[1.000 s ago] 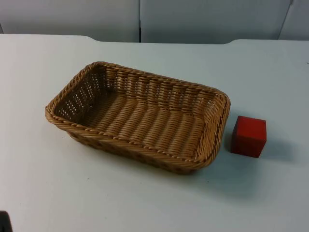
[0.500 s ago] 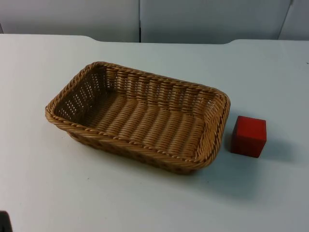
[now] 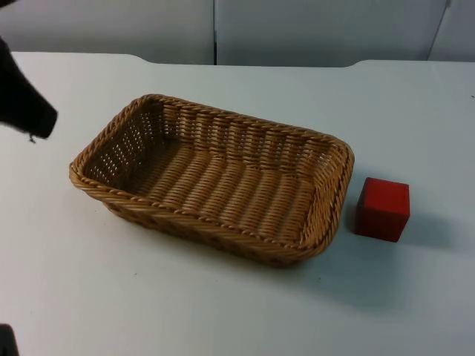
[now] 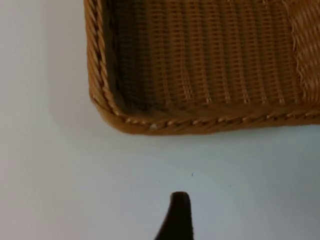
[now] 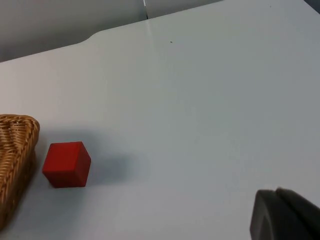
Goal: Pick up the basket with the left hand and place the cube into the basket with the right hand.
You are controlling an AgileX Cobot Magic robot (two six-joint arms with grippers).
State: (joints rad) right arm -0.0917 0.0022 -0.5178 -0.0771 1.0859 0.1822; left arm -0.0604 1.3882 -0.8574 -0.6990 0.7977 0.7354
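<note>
An empty woven wicker basket (image 3: 215,178) lies on the white table, its long side running from back left to front right. A red cube (image 3: 382,209) rests on the table just right of the basket, with a small gap between them. My left gripper (image 3: 26,104) hangs as a dark shape over the table's back left, short of the basket's left end. The left wrist view looks down on a corner of the basket rim (image 4: 150,125), and the gripper is a little way off it. My right gripper (image 5: 285,215) is shut and holds nothing, well away from the cube (image 5: 66,164).
The grey partition wall (image 3: 223,30) closes off the far side of the table. A small dark part (image 3: 6,343) pokes in at the front left edge. Bare white table top (image 3: 223,311) lies in front of the basket and beyond the cube.
My left arm has swung into the top view at the back left. Basket and cube have not moved.
</note>
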